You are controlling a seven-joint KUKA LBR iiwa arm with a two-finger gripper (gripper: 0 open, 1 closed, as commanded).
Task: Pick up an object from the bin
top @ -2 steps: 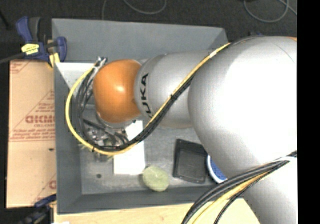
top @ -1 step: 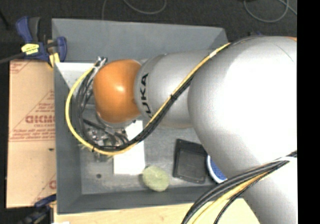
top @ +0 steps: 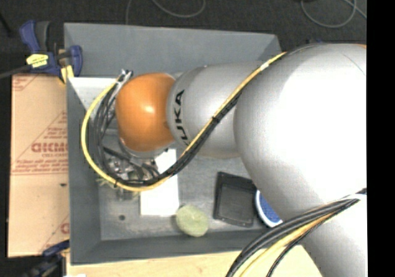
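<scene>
A: What is biggest here?

B: The arm [top: 296, 121]. It covers the bin [top: 185, 50] from above the ball [top: 192, 221] out to the right. Its orange cover [top: 143, 112] sits up and left of the ball.

A: And the gripper?

B: The gripper [top: 126, 171] hangs under that cover, up and left of the ball and low in the bin. Cables and the cover hide its tips, so I cannot tell whether it is open or closed, or whether it holds anything.

A: What is nearest to it?

B: A white card [top: 159, 202] lies flat just left of the ball, its near corner about touching the ball. The gripper is at the card's upper left edge.

A: The rest?

B: A black square pad [top: 234, 200] lies just right of the ball. A blue and white disc [top: 266, 213] lies further right, half under the arm.

A: Room to move?

B: There is bare floor left of the ball, along the near wall. The gripper is near the left wall. The far part of the floor is mostly hidden by the arm and cables.
</scene>
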